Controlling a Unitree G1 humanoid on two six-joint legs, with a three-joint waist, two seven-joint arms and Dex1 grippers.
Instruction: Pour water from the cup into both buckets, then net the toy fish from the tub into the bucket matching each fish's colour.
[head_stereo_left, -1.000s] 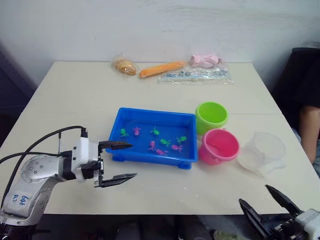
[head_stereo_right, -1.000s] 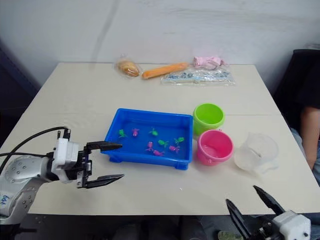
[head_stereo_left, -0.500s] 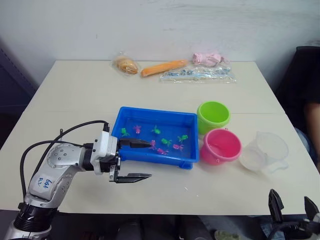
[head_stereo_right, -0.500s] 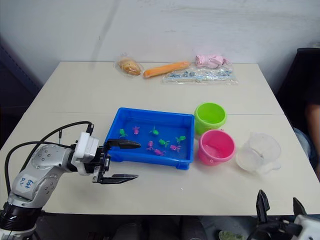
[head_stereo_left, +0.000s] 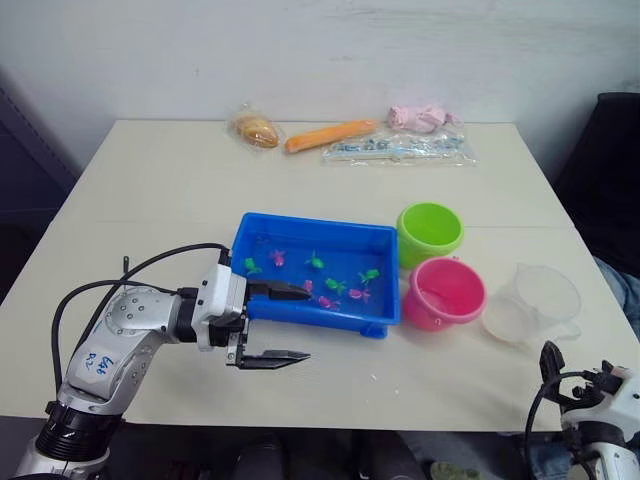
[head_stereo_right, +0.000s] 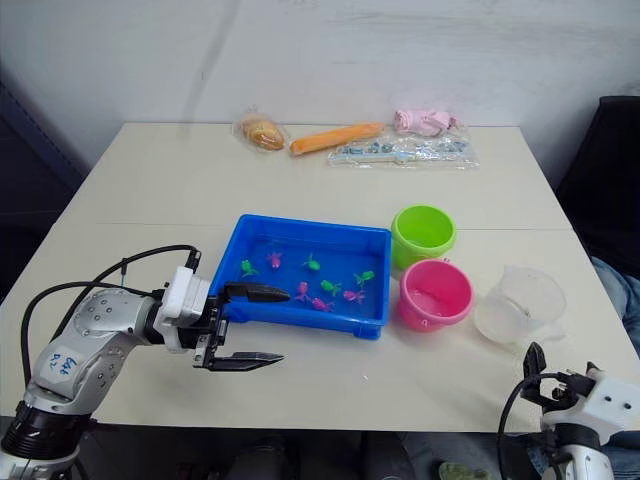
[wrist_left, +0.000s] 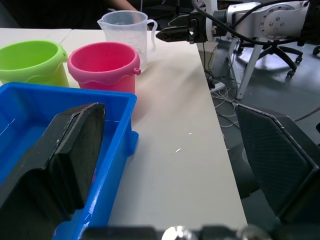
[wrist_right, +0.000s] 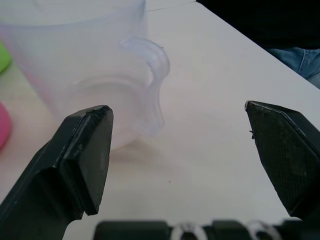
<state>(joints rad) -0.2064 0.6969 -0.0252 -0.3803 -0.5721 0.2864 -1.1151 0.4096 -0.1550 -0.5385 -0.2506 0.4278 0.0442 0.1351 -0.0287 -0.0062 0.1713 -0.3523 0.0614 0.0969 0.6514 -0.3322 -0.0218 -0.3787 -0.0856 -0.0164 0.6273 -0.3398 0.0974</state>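
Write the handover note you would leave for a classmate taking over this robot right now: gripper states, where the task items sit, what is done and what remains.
Left gripper: open, empty, at the near left corner of the tub, one finger over its rim.
Right gripper: open, empty, low at the table's near right edge, facing the cup.
Cup: upright on the table, right of the pink bucket; the green bucket stands just behind the pink one.
Toy fish: all in the tub, green and pink mixed.
Done: no fish sorted; whether water was poured cannot be told.
Left: grasp the cup, pour if needed, then net the fish by colour.
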